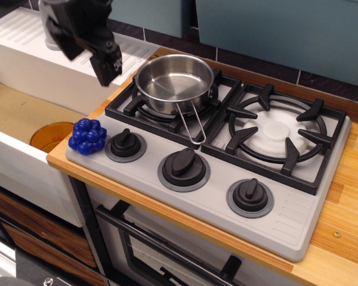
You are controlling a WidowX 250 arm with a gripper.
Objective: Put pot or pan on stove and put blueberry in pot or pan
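The shiny steel pan [174,82] sits on the left burner of the grey stove [215,149], empty, its wire handle pointing toward the front. The blueberry [88,136], a cluster of deep-blue balls, rests on the stove's front left corner beside the left knob. My black gripper [105,68] hangs in the air to the left of the pan and above and behind the blueberry. It holds nothing. Its fingers are blurred and seen end-on, but they stand wide apart.
An orange round cup [51,136] lies in the sink [24,113] at left. A white drainboard [65,59] with a grey tap [55,27] stands behind. The right burner [279,131] is bare. Wooden counter [346,202] runs right.
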